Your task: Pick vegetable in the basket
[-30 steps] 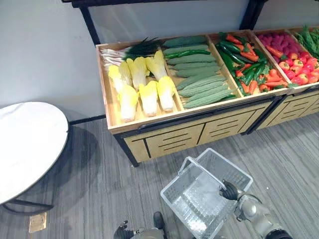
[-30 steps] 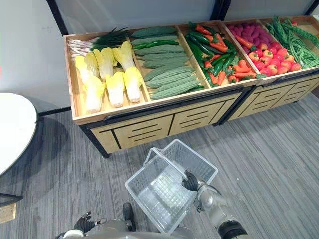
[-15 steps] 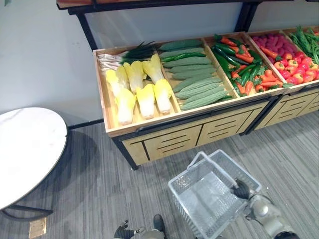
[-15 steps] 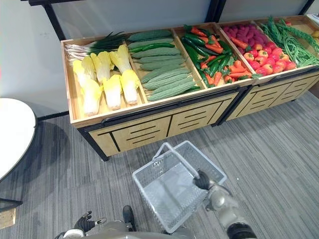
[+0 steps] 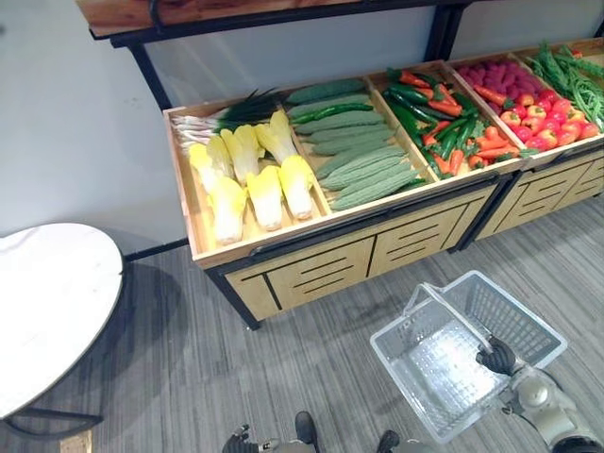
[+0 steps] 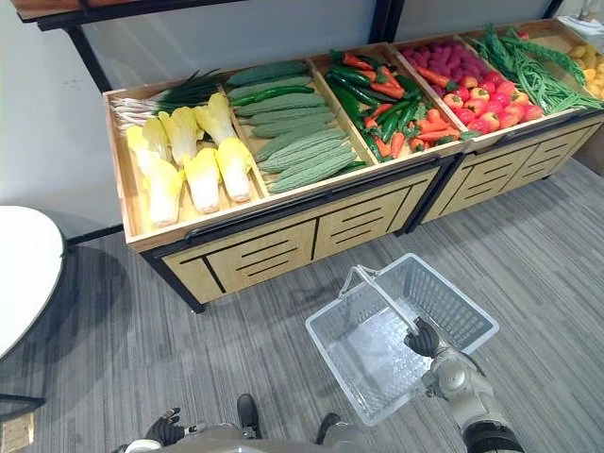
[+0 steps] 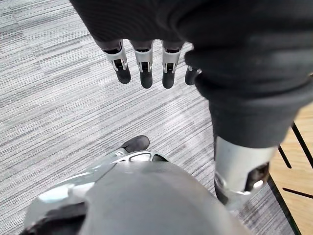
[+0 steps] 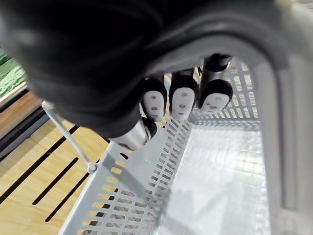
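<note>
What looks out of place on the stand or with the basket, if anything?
Nothing stands out. The basket is empty and hangs level from the right hand, whose fingers curl round its handle. The vegetables lie inside the stand's compartments. The left hand hangs open well above the floor.

our right hand [image 6: 422, 337] sits over the middle of the basket [image 6: 472, 316]. its fingers [image 8: 182, 100] are curled round the basket's handle [image 8: 276, 127], and the dark tips are tucked in beside the bar. our right arm [image 6: 469, 394] reaches it from the basket's near side, the silver-grey forearm rising to a wrist under the dark ribbed cover. our left hand [image 7: 167, 61] hangs well apart from the basket, off to its left and nearer to us. its fingers [image 7: 145, 68] are straight, side by side and relaxed, and they hold nothing.
</note>
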Motion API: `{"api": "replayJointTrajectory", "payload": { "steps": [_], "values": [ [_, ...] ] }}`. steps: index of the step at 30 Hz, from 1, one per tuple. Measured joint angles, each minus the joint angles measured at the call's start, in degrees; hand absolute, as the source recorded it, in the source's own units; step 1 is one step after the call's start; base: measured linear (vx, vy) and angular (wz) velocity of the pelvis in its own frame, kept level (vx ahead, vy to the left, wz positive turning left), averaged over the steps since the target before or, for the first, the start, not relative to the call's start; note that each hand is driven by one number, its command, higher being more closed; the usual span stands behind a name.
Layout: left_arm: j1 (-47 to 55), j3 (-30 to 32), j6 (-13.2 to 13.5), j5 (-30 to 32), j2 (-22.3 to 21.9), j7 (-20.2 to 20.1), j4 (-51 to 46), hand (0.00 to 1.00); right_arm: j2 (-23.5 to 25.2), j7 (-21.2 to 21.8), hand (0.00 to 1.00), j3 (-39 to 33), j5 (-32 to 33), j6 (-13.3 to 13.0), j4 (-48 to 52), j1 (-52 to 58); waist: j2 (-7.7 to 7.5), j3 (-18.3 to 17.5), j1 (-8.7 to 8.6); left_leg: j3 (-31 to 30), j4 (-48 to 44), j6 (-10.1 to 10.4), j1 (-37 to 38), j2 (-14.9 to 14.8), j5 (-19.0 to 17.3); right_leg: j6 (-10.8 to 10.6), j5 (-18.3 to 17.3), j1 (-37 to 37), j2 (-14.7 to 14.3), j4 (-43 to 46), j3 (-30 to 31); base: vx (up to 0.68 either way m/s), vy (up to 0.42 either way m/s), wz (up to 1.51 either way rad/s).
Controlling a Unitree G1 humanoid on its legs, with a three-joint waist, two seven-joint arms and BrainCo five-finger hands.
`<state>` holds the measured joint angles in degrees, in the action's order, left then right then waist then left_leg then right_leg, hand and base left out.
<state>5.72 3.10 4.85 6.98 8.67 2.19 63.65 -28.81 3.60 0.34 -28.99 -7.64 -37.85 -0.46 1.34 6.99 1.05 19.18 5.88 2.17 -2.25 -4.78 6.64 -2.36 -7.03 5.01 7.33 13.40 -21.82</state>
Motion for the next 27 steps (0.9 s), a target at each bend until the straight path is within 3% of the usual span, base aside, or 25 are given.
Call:
{"api": "replayJointTrajectory", "payload": {
  "steps": [4,7,8,10,11,14,17,18,21,22,25,26,27],
  "values": [
    [0.5,0.2,0.0,0.0,0.1,0.0,0.0,0.0,0.3,-0.9,1.0,0.0,0.2,-0.1,-0.2,-0.1,0.41,0.3,0.14,-1.7,-0.4,0.5,0.4,0.5,-0.1,0.0,-3.0,-0.2,1.0,2.9,0.1,0.03,-0.012,0.24],
    [0.6,1.9,0.0,-1.6,0.3,0.0,-0.8,0.0,1.9,-1.1,1.0,0.0,0.3,-0.1,-0.1,0.1,-0.32,1.5,0.74,-4.0,-11.8,3.8,-4.5,-1.5,-5.9,0.4,-4.9,-1.1,0.4,4.0,0.4,0.02,-0.055,0.26],
    [0.7,1.9,-0.1,-1.8,0.3,0.0,-0.9,0.0,2.2,-1.1,1.0,0.0,0.3,-0.1,-0.1,0.2,-0.02,2.4,1.64,-4.2,-17.0,3.2,-5.4,-2.8,-7.3,0.8,-5.4,-2.5,-0.4,3.8,0.4,0.04,-0.061,0.05],
    [0.7,2.2,-0.1,-1.9,0.4,0.0,-1.1,0.0,2.5,-1.5,1.0,0.0,0.3,-0.1,-0.1,0.2,0.22,3.1,2.31,-4.8,-24.1,2.3,-7.6,-3.0,-5.9,0.8,-6.2,-4.0,0.0,4.5,0.4,0.03,-0.05,0.04],
    [1.1,2.4,-0.1,-2.0,0.2,0.1,-1.3,0.0,2.4,-1.6,1.0,-0.3,0.3,-0.1,0.0,0.5,-0.93,3.6,2.43,-6.0,-26.7,2.5,-9.2,-2.4,-3.7,0.6,-6.6,-4.7,1.3,4.6,0.4,0.0,-0.048,0.11],
    [1.1,2.9,-0.1,-1.9,-0.2,0.1,-1.8,0.0,2.6,-1.8,1.0,-2.1,0.3,0.0,0.2,0.5,-0.47,3.8,2.48,-5.7,-27.3,2.3,-10.7,-1.9,-3.2,0.6,-6.6,-4.5,2.1,3.6,0.4,0.08,0.023,0.08],
    [1.6,4.0,-0.5,-1.8,-0.3,0.2,-1.6,0.0,3.3,-1.8,1.0,-2.2,0.3,0.4,0.1,0.6,-0.27,3.9,2.23,-5.7,-20.6,2.1,-10.6,-2.1,-4.3,0.6,-6.5,-4.3,2.1,2.8,0.4,0.13,0.104,-0.02],
    [1.6,4.1,-0.5,-1.8,-0.6,0.4,-1.5,0.0,3.3,-1.9,1.0,-2.3,0.3,1.3,-0.3,0.6,-0.01,3.9,2.31,-6.2,-12.8,2.3,-10.6,-2.3,-3.3,0.1,-6.4,-4.7,2.0,2.0,0.5,0.17,0.175,-0.05],
    [2.0,4.1,-0.5,-1.8,-1.4,0.7,-1.4,0.0,3.2,-2.3,1.0,-2.3,0.3,1.6,-1.4,0.5,1.72,3.7,2.35,-7.8,-7.9,2.9,-10.4,-3.6,-2.6,-2.4,-7.1,-6.4,0.9,1.1,1.5,0.23,0.246,-0.25],
    [2.5,4.2,-0.5,-1.8,-1.9,1.3,-1.3,0.0,3.4,-2.3,1.0,-2.1,0.2,1.7,-1.7,0.5,2.3,3.5,2.49,-7.4,-9.2,1.6,-10.0,-4.1,0.4,-4.0,-7.2,-7.4,1.0,1.0,3.1,0.32,0.269,-0.48],
    [0.9,4.1,-0.4,-1.8,-1.0,2.0,-0.7,0.0,4.5,-2.4,1.0,-2.1,0.2,1.3,-2.0,0.4,-1.29,3.1,2.34,-4.5,-13.2,-1.4,-9.8,0.3,-4.4,-6.6,-6.0,-8.6,5.4,-1.5,7.1,0.36,0.249,-0.27],
    [0.6,4.1,-0.4,-1.8,-0.9,2.1,-0.8,0.0,4.5,-2.5,1.0,-2.1,0.2,1.3,-2.1,0.5,-2.13,2.9,2.39,-3.3,-14.4,-3.1,-9.4,1.7,-5.5,-8.3,-4.8,-8.5,7.1,-0.7,9.0,0.36,0.241,-0.2],
    [0.6,4.1,-0.4,-1.8,-0.9,2.1,-0.8,0.0,4.6,-2.5,1.0,-2.1,0.2,1.3,-2.2,0.4,-2.26,2.9,2.39,-2.6,-14.4,-3.7,-8.7,2.2,-6.1,-8.3,-4.4,-8.2,7.7,0.5,10.2,0.34,0.22,-0.23]
  ]
}}
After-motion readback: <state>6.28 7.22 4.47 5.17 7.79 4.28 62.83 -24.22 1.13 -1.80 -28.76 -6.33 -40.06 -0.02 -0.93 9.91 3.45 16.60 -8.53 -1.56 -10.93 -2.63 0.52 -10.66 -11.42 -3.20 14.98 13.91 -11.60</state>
